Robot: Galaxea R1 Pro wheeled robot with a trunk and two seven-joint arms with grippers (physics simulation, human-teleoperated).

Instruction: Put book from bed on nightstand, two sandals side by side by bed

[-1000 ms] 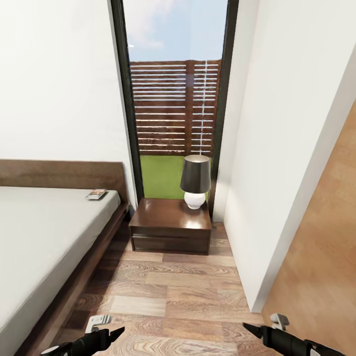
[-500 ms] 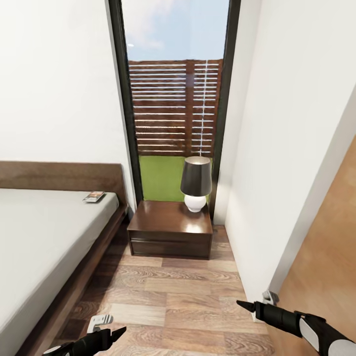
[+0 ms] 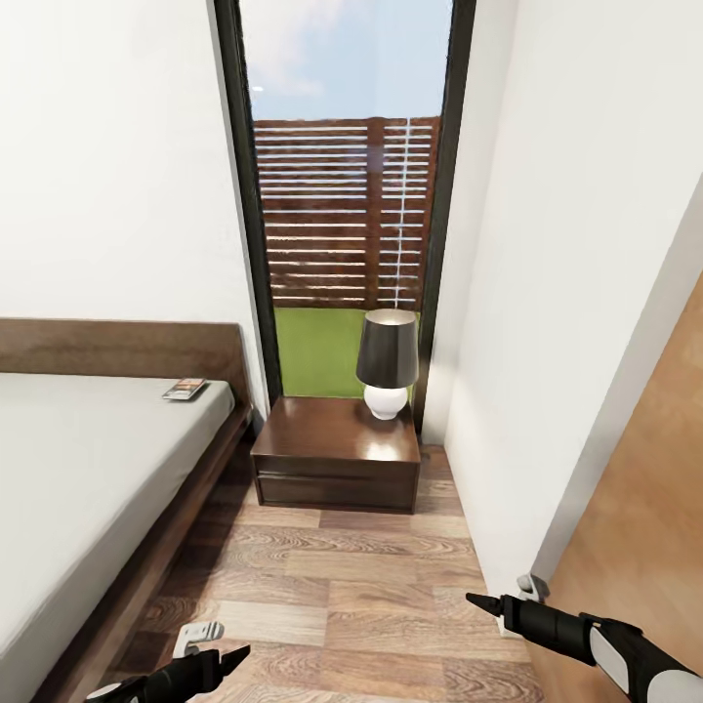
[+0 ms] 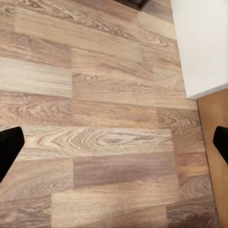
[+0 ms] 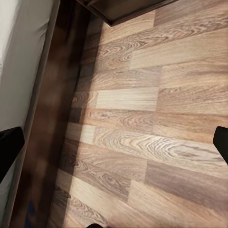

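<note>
The book (image 3: 186, 389) lies on the pale grey mattress of the bed (image 3: 88, 469), near the headboard corner. The dark brown nightstand (image 3: 337, 454) stands under the window, right of the bed. My left gripper (image 3: 220, 644) hangs low over the floor beside the bed frame, open and empty. In the left wrist view the left gripper (image 4: 114, 145) has its fingers spread wide over bare planks. My right gripper (image 3: 500, 593) is open near the wall corner, and the right gripper (image 5: 114, 142) looks down on floor beside the bed (image 5: 19, 57). The sandals are out of view.
A lamp (image 3: 387, 361) with a dark shade takes the nightstand's right rear corner. A white wall (image 3: 547, 342) and a wood door (image 3: 644, 508) close in the right side. Wood-plank floor (image 3: 342, 586) forms a narrow aisle between bed and wall.
My right arm has risen and reached forward in the head view. The view has shifted slightly. The left gripper has stayed where it was.
</note>
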